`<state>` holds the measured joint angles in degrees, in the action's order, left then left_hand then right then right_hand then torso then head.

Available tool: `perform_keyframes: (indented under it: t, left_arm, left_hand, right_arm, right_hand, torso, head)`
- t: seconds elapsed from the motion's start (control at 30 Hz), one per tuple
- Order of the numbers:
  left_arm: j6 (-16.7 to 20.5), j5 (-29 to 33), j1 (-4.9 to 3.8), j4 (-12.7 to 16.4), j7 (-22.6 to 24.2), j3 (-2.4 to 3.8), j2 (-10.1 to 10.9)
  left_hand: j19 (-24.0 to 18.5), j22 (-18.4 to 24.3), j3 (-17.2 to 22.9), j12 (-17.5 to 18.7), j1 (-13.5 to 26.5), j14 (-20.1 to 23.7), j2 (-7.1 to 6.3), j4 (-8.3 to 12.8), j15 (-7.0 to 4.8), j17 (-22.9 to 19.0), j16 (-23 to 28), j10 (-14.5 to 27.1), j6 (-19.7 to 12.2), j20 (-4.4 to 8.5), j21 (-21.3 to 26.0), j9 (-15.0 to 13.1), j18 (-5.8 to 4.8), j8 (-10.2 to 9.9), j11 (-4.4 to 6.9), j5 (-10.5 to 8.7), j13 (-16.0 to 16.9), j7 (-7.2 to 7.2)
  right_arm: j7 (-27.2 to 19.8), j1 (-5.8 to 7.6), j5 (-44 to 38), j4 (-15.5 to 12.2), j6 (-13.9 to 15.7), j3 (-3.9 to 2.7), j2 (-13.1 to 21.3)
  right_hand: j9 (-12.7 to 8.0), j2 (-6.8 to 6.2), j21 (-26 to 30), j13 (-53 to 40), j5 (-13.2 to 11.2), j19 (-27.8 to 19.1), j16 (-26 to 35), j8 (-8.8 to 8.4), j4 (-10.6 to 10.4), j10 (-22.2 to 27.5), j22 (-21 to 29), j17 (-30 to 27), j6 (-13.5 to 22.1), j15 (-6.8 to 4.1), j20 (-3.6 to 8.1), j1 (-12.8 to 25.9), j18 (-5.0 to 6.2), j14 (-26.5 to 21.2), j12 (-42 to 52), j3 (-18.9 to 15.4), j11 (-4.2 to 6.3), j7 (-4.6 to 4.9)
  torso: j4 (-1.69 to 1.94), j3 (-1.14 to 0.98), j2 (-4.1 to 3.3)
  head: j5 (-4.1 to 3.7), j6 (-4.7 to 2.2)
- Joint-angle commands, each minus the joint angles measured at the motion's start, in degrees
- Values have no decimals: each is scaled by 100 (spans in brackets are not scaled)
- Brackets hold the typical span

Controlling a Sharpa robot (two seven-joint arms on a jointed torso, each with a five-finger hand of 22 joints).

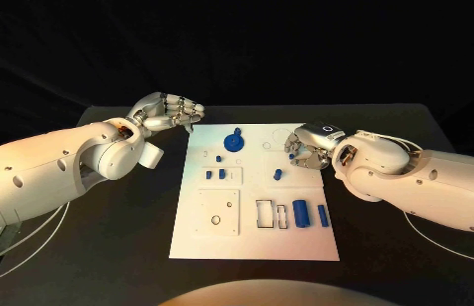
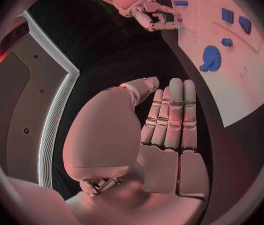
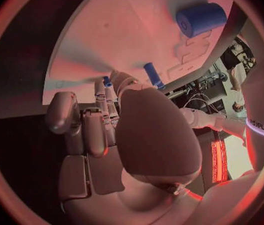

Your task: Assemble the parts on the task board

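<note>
The white task board lies in the middle of the black table. On it are a blue gear, several small blue pieces such as one at mid-board, and two blue cylinders beside a rectangular frame outline. My right hand hovers over the board's right edge with its fingers curled. Its fingertips are around a small blue part, not yet closed on it, which sits on the board. My left hand hangs off the board's far left corner, fingers drawn together and holding nothing. The gear lies past the left hand's fingertips.
A blue peg and a blue cylinder stand out from the board nearer than my right hand. A square plate outline marks the board's near left. Bare black table surrounds the board.
</note>
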<state>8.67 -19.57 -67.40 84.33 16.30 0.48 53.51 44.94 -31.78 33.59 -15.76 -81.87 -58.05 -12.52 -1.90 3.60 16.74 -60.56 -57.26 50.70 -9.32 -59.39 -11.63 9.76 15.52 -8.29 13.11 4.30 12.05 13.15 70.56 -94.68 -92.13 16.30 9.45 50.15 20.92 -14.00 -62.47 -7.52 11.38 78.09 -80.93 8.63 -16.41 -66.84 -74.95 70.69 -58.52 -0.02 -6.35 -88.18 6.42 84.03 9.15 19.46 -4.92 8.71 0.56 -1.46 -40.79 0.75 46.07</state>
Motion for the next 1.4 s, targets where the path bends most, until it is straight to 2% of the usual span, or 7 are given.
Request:
perform_keyframes:
  t: [0.03, 0.2, 0.37, 0.57, 0.73, 1.03, 1.4]
  left_arm:
    - [-85, 116, -4, 16, 86, 6, -1]
    - [-94, 117, -4, 10, 55, 6, -6]
    - [-125, 118, -4, 6, 21, 6, -9]
    - [-156, 118, -4, 6, -5, 6, -12]
    - [-175, 118, -4, 5, -24, 6, -16]
    - [-215, 118, -3, -3, -41, 6, -20]
    - [-289, 118, -3, -34, -60, 6, -39]
  left_hand:
    - [-25, 6, -27, -21, 48, -37, 31, 3, -2, -6, 36, -34, 34, 16, 20, -4, 85, -25, 10, -19, 3, -8]
    - [-24, 13, -33, -20, 59, -42, 35, -1, 0, -10, 47, -25, 29, 16, 29, -3, 84, -32, 8, -20, 0, -5]
    - [-22, 22, -41, -16, 72, -48, 40, -5, 3, -15, 58, -9, 22, 14, 41, -2, 83, -40, 4, -21, -4, -2]
    - [-21, 26, -43, -14, 74, -50, 42, -4, 4, -17, 62, 0, 19, 14, 45, -1, 83, -43, 3, -20, -7, -1]
    - [-19, 29, -43, -12, 71, -52, 44, -1, 4, -19, 66, 7, 16, 15, 49, -1, 83, -46, 2, -20, -9, -1]
    - [-14, 41, -51, 0, 68, -52, 42, 13, 8, -27, 84, 46, 0, 14, 64, 2, 83, -61, -6, -18, -17, 4]
    - [-13, 52, -59, 9, 70, -47, 40, 22, 15, -33, 101, 82, -12, 12, 78, 5, 81, -72, -14, -16, -24, 10]
  right_arm:
    - [137, -12, -176, 18, -130, 0, -24]
    - [138, -48, -189, 39, -167, 0, -61]
    - [156, -72, -212, 58, -232, 0, -78]
    - [186, -104, -281, 79, -312, 0, -114]
    - [241, -132, -381, 80, -312, 0, -143]
    - [358, -155, -549, 38, -48, -1, -144]
    - [397, -124, -597, -174, 288, -18, -3]
  right_hand:
    - [-3, -1, -53, 21, -27, 49, -20, -22, 4, -51, -210, 4, -64, 33, 12, 66, -101, 236, -27, 88, 8, -5]
    - [20, 29, -78, 61, -128, 49, -34, 36, 31, -124, -249, 3, -182, 8, 29, 47, -102, 235, -27, 298, 38, -43]
    - [73, 92, -278, 62, -302, 126, -56, 147, 129, -343, -376, 13, -367, -55, 79, -31, -136, 238, 31, 621, 121, -119]
    - [172, 209, -357, 7, -354, 148, -66, 298, 393, -567, -458, 5, -564, -132, 155, -96, -147, 239, 67, 993, 207, -182]
    - [249, 228, -416, -43, -359, 160, -70, 369, 629, -691, -520, -4, -603, -157, 188, -54, -156, 239, 53, 1267, 229, -193]
    - [350, 181, -464, -113, -400, 163, -81, 433, 905, -783, -594, -11, -598, -169, 203, 191, -162, 241, -24, 1598, 242, -203]
    - [389, 155, -480, -144, -400, 166, -87, 461, 1002, -822, -620, -10, -609, -175, 208, 298, -164, 243, -47, 1688, 250, -210]
  torso:
    - [-2, -6, 3]
    - [-2, -10, 8]
    - [-1, -8, 9]
    - [-6, -5, 9]
    - [2, -7, 8]
    - [-5, -4, 14]
    - [-6, -5, 17]
  head:
    - [-3, 7]
    - [1, 19]
    - [2, 28]
    - [-2, 29]
    - [-12, 38]
    - [-15, 33]
    - [-29, 19]
